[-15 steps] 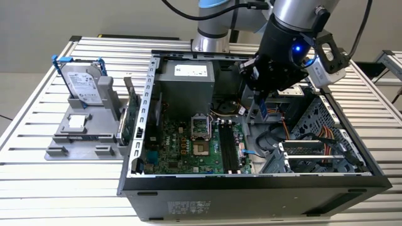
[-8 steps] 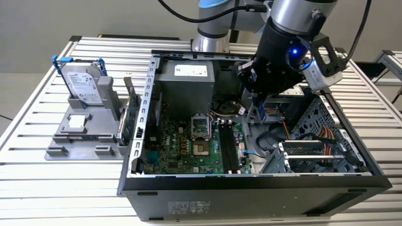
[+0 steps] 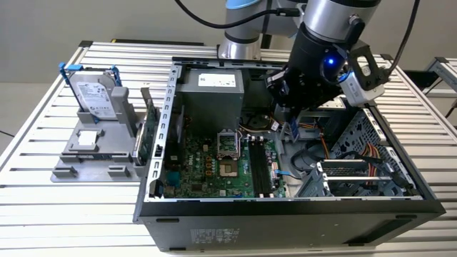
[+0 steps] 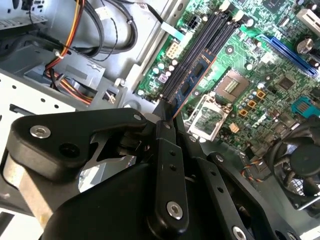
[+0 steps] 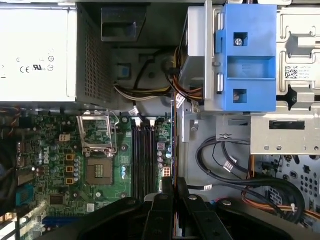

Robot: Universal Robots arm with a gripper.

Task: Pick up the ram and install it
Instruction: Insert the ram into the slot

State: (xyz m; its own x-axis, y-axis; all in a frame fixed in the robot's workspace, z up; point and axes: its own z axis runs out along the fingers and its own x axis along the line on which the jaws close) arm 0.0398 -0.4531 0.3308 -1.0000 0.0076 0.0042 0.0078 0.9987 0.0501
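My gripper (image 3: 291, 119) hangs inside the open computer case (image 3: 286, 214), shut on the ram (image 3: 292, 131). The ram is a thin dark stick held on edge, pointing down from the fingers. In the second wrist view it (image 4: 192, 80) runs out from the gripper (image 4: 167, 119) toward the black memory slots (image 4: 212, 32). In the first wrist view the ram (image 5: 172, 140) shows as a thin line just beside the slots (image 5: 145, 155), with the gripper (image 5: 172, 184) closed around its end. In the exterior view the slots (image 3: 260, 167) lie on the motherboard below and slightly to the exterior view's left.
A silver hard drive with blue rails (image 3: 96, 96) and a green card (image 3: 146, 140) stand on a grey fixture outside the case. Inside are the power supply (image 3: 214, 91), CPU socket (image 3: 225, 144), loose cables (image 5: 225, 160), a blue bracket (image 5: 247, 60) and the drive cage (image 3: 364, 160).
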